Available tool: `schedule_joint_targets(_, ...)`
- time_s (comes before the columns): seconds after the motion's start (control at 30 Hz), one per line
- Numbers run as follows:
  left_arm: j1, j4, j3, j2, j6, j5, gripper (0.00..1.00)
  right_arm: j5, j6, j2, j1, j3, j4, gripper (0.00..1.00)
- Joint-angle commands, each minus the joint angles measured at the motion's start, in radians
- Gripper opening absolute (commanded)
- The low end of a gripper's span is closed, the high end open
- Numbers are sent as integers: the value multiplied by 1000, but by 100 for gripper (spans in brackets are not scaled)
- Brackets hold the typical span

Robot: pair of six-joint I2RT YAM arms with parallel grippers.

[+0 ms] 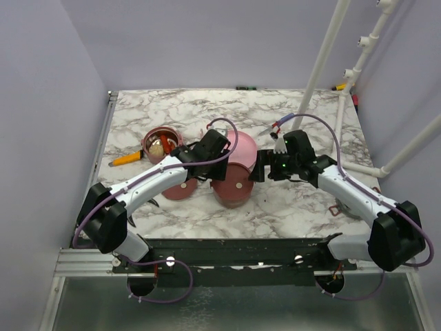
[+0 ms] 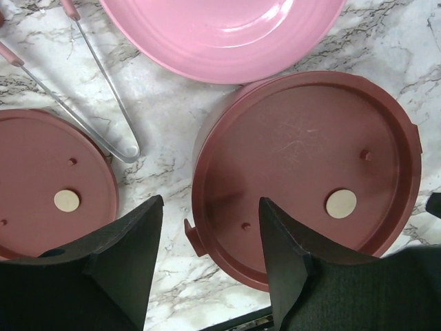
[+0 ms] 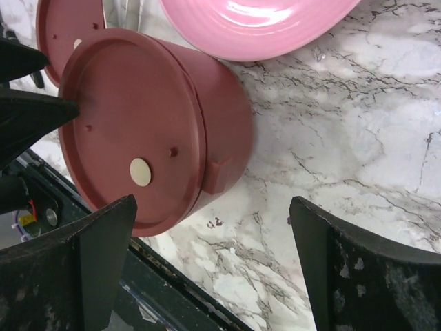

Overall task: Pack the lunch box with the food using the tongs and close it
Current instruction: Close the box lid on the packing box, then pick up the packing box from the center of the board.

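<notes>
Left gripper and right gripper both hang open and empty either side of the lidded lunch box tier at near-middle, so packing looks done; next up, I'd guess, gripping that tier with both.

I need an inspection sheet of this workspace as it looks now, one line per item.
Surface: marble table, no spill seen.
Job's things: closed tier stands with its maroon lid on. The open tier holds food. A spare lid lies flat on the table. The tongs lie beside the pink plate, with no food seen on it.
Clutter: orange-handled tool by the open tier; screwdriver behind the plate.
Grippers: left claw open over the closed tier's edge; right claw open, holding nothing.
Cables: purple cables loop along both arms; no snag seen.
Surroundings: white pipes at the right, plain walls.
</notes>
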Motion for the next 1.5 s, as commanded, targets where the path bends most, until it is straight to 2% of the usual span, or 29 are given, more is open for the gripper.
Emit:
schedule_joint_targets(0.0,4,32,-27,9,19,11,60,22,12,55,24,1,44,97)
schedule_joint_targets(0.6,3,32,-76,9,27,19,60,105,31,141,37,-41,11,96)
schedule_joint_targets(0.9,26,30,23,-20,26,50,61,86,22,112,37,48,-25,96)
schedule_joint_targets(1.07,139,30,89,-36,42,83,61,101,18,89,36,132,-41,96)
schedule_joint_targets(1.47,560,92,82,-8,146,10,61,282,21,36,36,194,-40,95)
